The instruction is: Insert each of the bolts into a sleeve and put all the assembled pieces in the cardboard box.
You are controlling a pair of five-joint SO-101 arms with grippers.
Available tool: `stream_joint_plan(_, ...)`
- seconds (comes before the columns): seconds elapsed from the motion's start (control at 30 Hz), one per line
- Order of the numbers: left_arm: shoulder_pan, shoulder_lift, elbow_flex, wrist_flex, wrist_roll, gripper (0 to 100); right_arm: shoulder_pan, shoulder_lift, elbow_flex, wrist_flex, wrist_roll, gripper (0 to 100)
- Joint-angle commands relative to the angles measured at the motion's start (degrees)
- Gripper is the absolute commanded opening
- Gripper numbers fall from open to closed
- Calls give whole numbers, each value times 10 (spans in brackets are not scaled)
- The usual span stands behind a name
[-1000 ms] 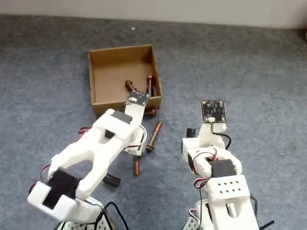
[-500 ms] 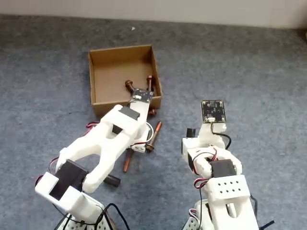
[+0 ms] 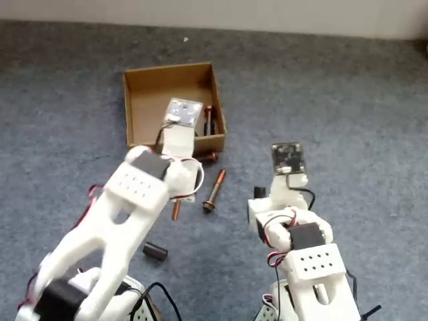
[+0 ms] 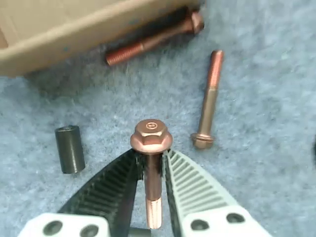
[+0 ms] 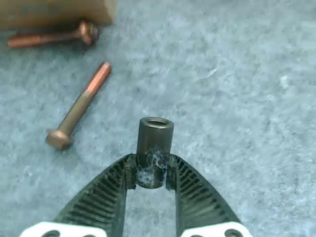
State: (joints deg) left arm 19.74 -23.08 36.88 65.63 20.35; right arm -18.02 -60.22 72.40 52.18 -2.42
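Grey carpeted worktop point(image 3: 348, 100), cardboard box point(image 3: 167, 68) at the far left-centre with bolts in box point(image 3: 208, 120) already lying inside. A spare sleeve point(image 4: 69, 149) sits loose near the left arm's base. The left claw point(image 4: 151, 154) is clenched on a held bolt point(image 4: 152, 173), with its head at the fingertips and its shank running down between the jaws and out below them. One loose bolt point(image 4: 207, 101) lies just beyond it. Another, the box-side bolt point(image 4: 153, 39), rests against the box's near wall. The right claw point(image 5: 150, 163) is clenched on a held sleeve point(image 5: 154, 143), its open bore pointing away from the wrist. Key relation: the held sleeve lies to the right of the held bolt, well apart, with the loose bolt between them. Judgement: the bolt's axis must line up with the bore, and the threaded end sticks out free below the claw, which may help mating. Versus 1.0 s ago, the left arm has swung up and back, carrying the bolt off the carpet with its wrist now over the box. The right arm has turned slightly left. The loose bolt is unmoved.
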Motion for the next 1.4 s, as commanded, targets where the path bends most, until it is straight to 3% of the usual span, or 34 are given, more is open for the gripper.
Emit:
stream_joint_plan(0.0,0,-152,29,-27,4,5,-14,-19,-8,12,-4,5)
stream_joint_plan(0.13,0,-269,70,-40,4,5,-14,-48,-8,12,-4,5)
stream_joint_plan(0.3,0,-408,144,-105,5,5,-19,-192,-3,13,-3,5)
stream_joint_plan(0.57,0,-606,250,-210,44,5,-114,-335,54,1,0,5)
stream_joint_plan(0.77,0,-738,291,-240,64,5,-180,-418,108,-51,27,5)
stream_joint_plan(1.03,4,-809,332,-239,62,5,-250,-450,148,-95,85,5)
stream_joint_plan(1.37,5,-809,349,-236,63,5,-271,-450,148,-149,125,5)
